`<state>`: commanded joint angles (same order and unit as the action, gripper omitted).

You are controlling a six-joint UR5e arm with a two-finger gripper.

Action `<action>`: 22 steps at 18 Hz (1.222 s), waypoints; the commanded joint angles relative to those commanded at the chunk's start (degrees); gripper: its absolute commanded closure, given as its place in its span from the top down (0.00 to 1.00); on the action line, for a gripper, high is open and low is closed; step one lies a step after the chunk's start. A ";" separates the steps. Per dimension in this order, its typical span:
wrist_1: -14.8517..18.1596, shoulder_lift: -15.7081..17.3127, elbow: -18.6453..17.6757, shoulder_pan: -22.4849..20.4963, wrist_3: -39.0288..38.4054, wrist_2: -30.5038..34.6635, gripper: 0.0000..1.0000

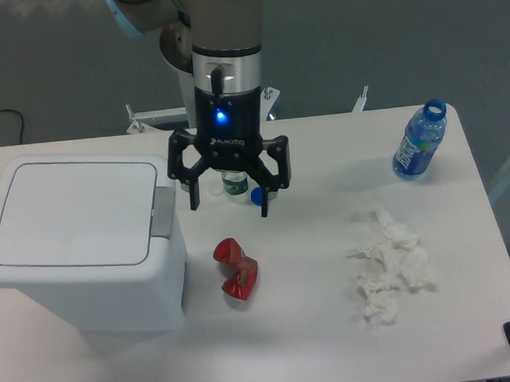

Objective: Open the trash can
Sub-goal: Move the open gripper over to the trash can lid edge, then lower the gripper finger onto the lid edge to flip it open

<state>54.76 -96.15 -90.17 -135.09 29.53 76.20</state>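
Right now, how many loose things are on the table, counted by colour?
White: 3, the trash can, the crumpled tissues and the small round lid
Blue: 2, the water bottle and the bottle cap
Red: 1, the crushed cup
Clear: 1, the small bottle with the green label
Total: 7

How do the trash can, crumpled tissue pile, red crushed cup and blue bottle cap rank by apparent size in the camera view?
1. trash can
2. crumpled tissue pile
3. red crushed cup
4. blue bottle cap, partly hidden behind a pincer finger, yet clearly smallest
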 joint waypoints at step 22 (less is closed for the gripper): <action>-0.09 -1.05 -0.79 1.67 0.62 0.00 1.00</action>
<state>54.67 -97.21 -90.97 -133.42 30.15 76.20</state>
